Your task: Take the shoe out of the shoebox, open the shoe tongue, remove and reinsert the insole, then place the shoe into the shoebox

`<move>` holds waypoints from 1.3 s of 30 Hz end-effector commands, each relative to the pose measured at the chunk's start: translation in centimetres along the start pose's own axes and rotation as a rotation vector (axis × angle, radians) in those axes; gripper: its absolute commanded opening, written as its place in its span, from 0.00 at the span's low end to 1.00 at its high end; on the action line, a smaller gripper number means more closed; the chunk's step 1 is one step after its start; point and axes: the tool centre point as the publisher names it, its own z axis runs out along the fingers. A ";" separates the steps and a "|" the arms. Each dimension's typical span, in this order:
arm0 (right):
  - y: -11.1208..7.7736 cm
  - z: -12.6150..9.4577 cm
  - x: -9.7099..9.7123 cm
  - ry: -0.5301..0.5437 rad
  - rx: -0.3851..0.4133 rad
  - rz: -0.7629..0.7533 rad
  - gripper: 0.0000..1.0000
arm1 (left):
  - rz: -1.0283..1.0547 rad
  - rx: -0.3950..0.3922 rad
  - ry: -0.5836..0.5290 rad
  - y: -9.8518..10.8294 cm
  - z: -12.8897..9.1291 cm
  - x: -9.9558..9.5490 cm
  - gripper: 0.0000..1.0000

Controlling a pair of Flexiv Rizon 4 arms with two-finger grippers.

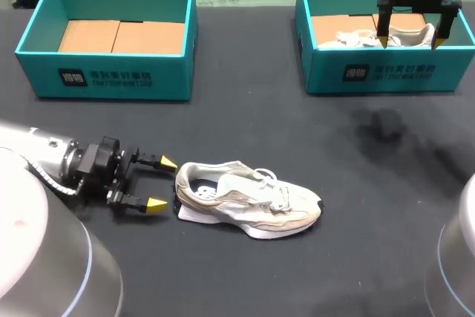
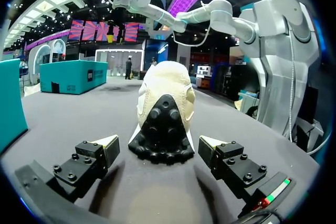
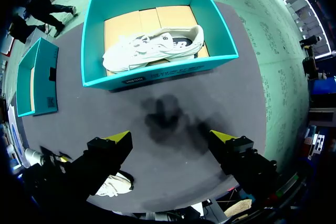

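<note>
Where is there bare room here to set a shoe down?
Free: mat between left box and right box; mat from table shoe to right box; inside the empty left box. Crowded: right box, holding a second shoe; left gripper at table shoe's heel.

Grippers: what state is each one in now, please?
Left gripper: open, empty, at the heel of the shoe.
Right gripper: open, empty, raised above the table.

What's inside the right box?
The box holds one white shoe, lying on the cardboard floor. Anything under the shoe is covered.
</note>
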 end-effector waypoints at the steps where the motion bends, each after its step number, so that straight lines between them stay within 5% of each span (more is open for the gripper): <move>1: 0.0 0.0 0.0 0.001 -0.001 0.001 1.00 | -0.002 -0.009 -0.003 -0.4 0.7 0.4 1.00; 39: 0.0 0.0 0.0 0.001 -0.001 0.001 1.00 | -0.023 -0.015 -0.018 -0.3 3.7 0.4 1.00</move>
